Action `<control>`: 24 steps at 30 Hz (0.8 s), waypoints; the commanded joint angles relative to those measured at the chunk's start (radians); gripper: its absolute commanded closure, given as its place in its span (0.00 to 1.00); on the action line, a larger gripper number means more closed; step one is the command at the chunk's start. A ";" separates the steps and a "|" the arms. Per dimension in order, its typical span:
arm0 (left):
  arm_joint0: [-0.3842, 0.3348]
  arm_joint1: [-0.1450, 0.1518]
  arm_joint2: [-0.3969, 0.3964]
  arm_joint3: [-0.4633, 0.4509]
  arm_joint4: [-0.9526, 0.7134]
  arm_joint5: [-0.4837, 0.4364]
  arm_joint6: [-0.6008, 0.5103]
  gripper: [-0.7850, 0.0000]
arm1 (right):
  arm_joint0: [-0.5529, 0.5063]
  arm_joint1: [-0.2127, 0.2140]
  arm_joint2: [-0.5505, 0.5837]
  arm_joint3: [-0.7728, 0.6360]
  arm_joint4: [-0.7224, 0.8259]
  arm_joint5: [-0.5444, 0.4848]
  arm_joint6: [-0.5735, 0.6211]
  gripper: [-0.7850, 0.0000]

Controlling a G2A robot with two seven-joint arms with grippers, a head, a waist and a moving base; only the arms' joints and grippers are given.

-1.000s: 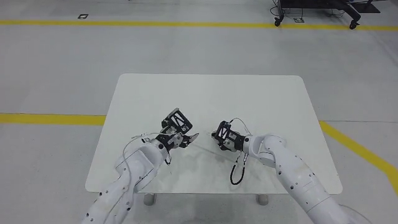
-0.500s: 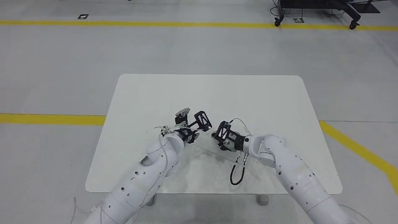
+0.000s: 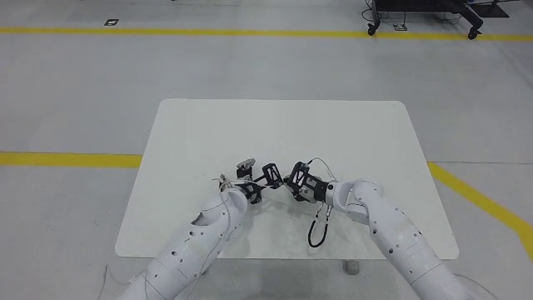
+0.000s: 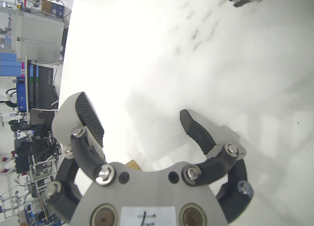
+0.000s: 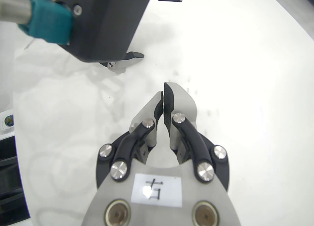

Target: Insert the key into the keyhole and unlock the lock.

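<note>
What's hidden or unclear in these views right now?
Right wrist view: the right gripper is shut; anything thin between its pads is too small to tell.
Left wrist view: a tan corner is mostly covered by the body of the open left gripper; unidentifiable.
Top view: both grippers crowd one spot on the table, hiding what lies beneath.

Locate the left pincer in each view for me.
Top: left pincer near table centre, beside the right pincer.
Left wrist: its own, nearest the camera, open.
Right wrist: past the black camera mount, open.
Shared landmark: the white table.
</note>
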 commanded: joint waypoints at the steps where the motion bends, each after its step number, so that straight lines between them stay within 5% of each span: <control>1: -0.004 -0.003 0.000 0.005 -0.003 -0.001 -0.003 0.00 | 0.000 0.000 0.000 0.000 0.000 0.000 0.000 1.00; 6: -0.004 -0.010 -0.002 0.012 -0.006 0.009 -0.002 0.00 | 0.000 0.000 0.000 0.000 0.000 0.000 0.000 1.00; 24: 0.065 -0.001 -0.116 -0.214 -0.066 0.036 -0.008 0.00 | -0.158 0.036 0.151 -0.184 -0.030 0.154 -0.229 1.00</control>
